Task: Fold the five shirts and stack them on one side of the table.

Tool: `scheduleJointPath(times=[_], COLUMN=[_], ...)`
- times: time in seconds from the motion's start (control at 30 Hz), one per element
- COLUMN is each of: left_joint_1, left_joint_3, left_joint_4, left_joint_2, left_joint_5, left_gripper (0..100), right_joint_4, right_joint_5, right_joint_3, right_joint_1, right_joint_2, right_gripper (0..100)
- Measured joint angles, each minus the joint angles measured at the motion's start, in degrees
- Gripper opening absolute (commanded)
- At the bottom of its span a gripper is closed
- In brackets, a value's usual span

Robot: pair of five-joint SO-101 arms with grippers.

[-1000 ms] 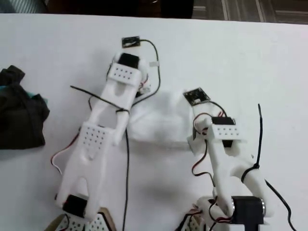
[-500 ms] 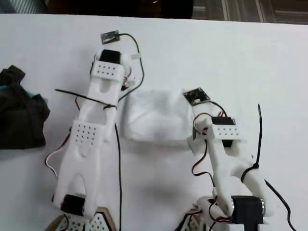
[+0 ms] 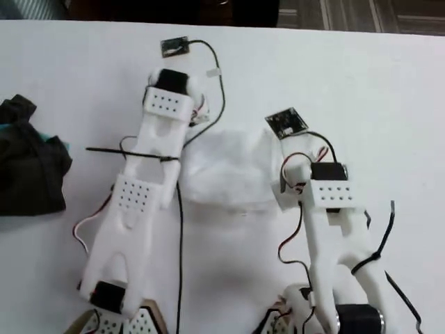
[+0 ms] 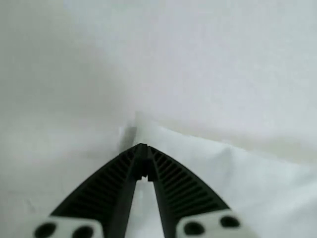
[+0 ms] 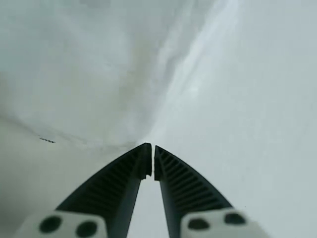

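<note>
A folded white shirt (image 3: 229, 167) lies mid-table between the two arms. In the left wrist view my left gripper (image 4: 143, 148) is shut, its tips pinching a corner of the shirt (image 4: 247, 193) at its far left side. My right gripper (image 5: 148, 148) is shut at the shirt's (image 5: 74, 74) right edge, where a fold of cloth runs into the tips. In the high view both arms cover their own fingers. A heap of dark shirts (image 3: 28, 163) with a bit of teal cloth sits at the table's left edge.
The white table (image 3: 361, 76) stretches bare to the far right and along the far edge. Both arms' loose black cables (image 3: 179, 229) trail over the near part of the table. The arm bases stand at the near edge.
My left arm swung left and away, drawing the shirt's left edge out, then came partly back right. My right arm drew back a little toward the near edge.
</note>
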Motion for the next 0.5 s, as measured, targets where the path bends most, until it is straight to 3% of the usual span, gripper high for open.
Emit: scheduleJointPath(times=[0.33,0.5], left_joint_1=[2.5,2.4], left_joint_3=[-0.1,-0.1], left_joint_4=[-2.6,-3.0], left_joint_2=[5.1,5.4], left_joint_5=[0.0,0.1], left_gripper=[3,3], right_joint_4=[-1.1,-5.6], right_joint_5=[0.0,0.0], right_joint_3=[0.2,6.9], right_joint_1=[-1.2,-2.2], right_joint_2=[-0.7,-0.8], right_gripper=[2.0,2.0])
